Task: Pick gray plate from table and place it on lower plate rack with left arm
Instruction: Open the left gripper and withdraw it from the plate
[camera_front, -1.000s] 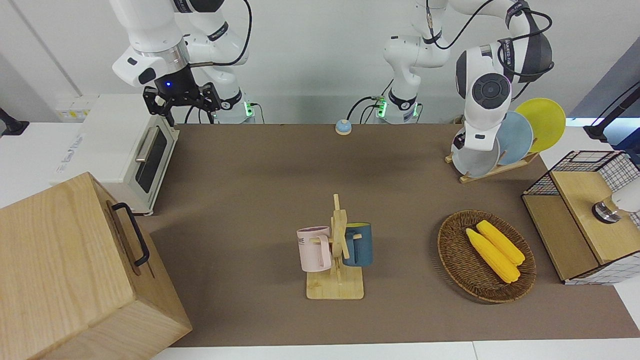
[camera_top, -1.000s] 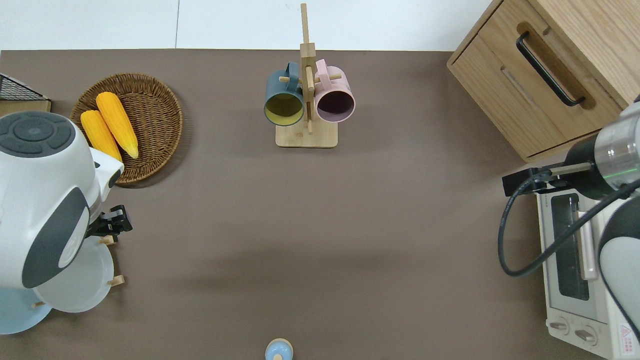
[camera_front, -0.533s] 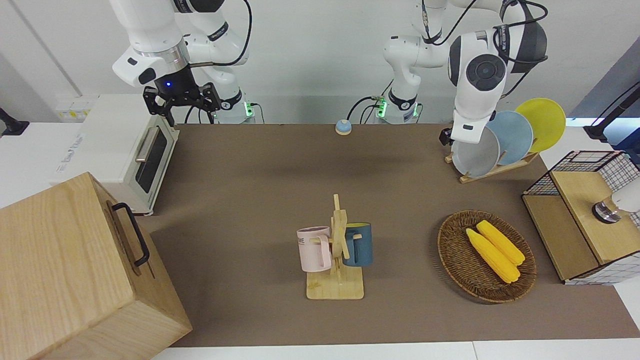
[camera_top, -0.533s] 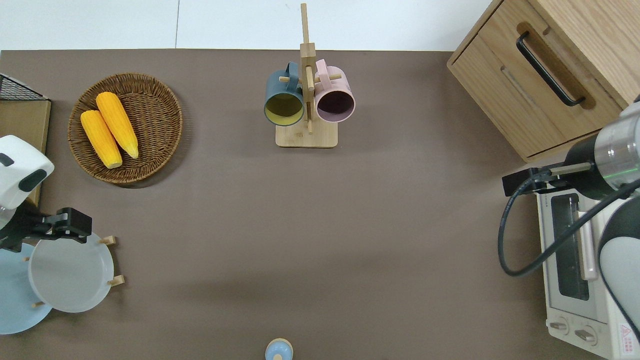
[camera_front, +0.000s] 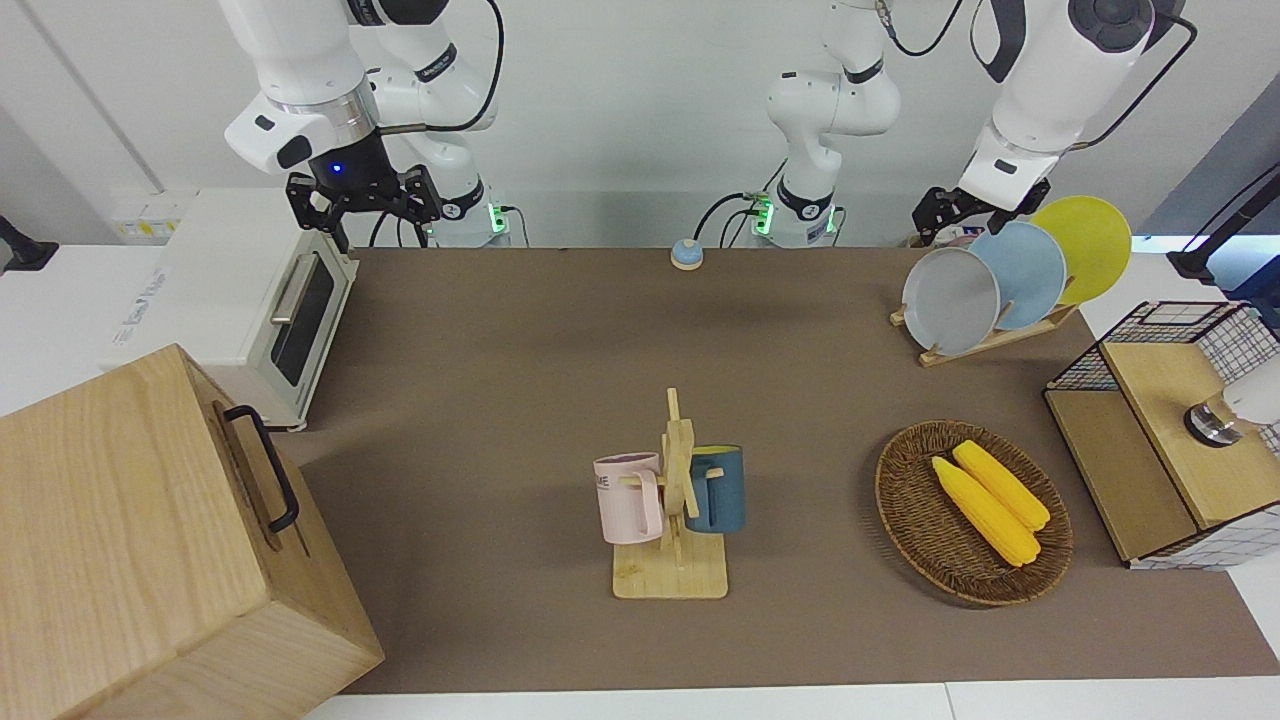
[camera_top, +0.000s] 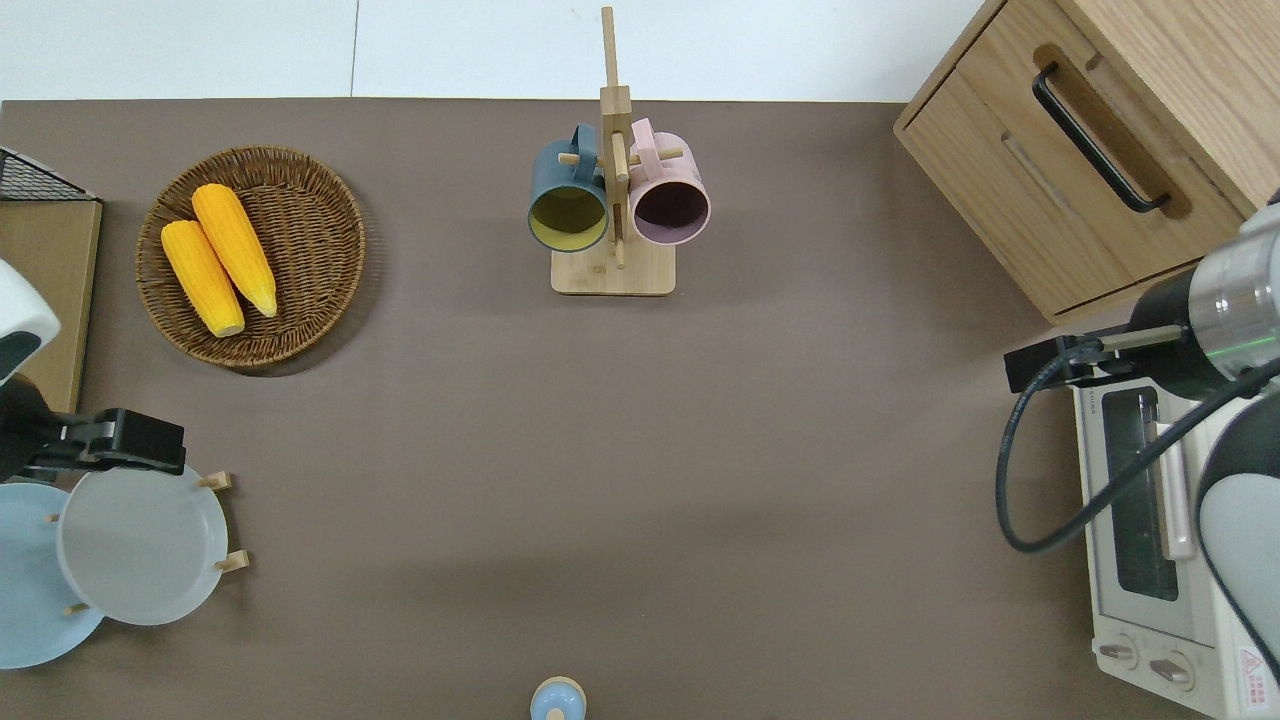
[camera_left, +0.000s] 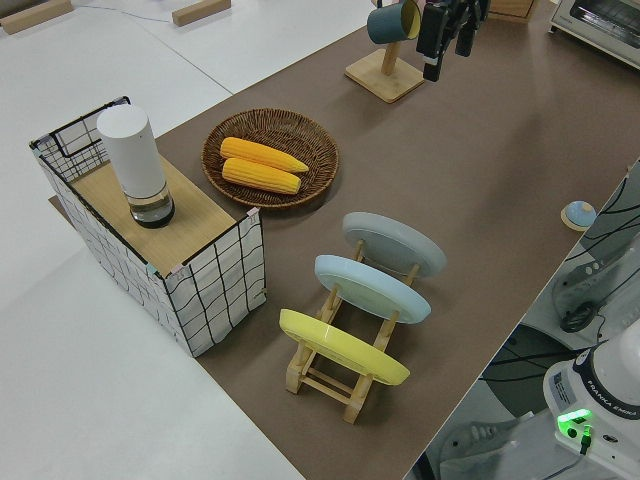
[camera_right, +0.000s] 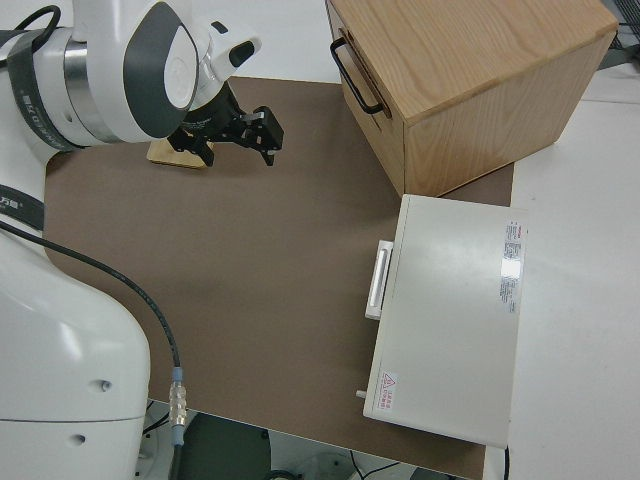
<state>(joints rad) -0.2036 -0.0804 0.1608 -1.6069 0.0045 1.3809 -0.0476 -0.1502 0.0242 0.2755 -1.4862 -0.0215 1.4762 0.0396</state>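
The gray plate (camera_front: 950, 300) stands tilted in the end slot of the lower plate rack (camera_front: 985, 345), next to the light blue plate (camera_front: 1030, 275). It also shows in the overhead view (camera_top: 140, 545) and the left side view (camera_left: 393, 243). My left gripper (camera_front: 940, 210) is open and empty, raised clear of the plate. In the overhead view the left gripper (camera_top: 135, 445) is over the gray plate's rim farthest from the robots. The right arm is parked, its gripper (camera_front: 362, 200) open.
A yellow plate (camera_front: 1085, 245) fills the rack's last slot. A wicker basket (camera_front: 905, 510) holds two corn cobs. A wire crate (camera_front: 1160, 330), a mug stand (camera_front: 675, 500), a wooden drawer box (camera_front: 150, 540), a toaster oven (camera_front: 240, 300) and a small bell (camera_front: 686, 254) stand around the table (camera_front: 520, 380).
My left gripper has let go of the gray plate and risen up and away from it. The plate stays in the rack. The right arm has not moved.
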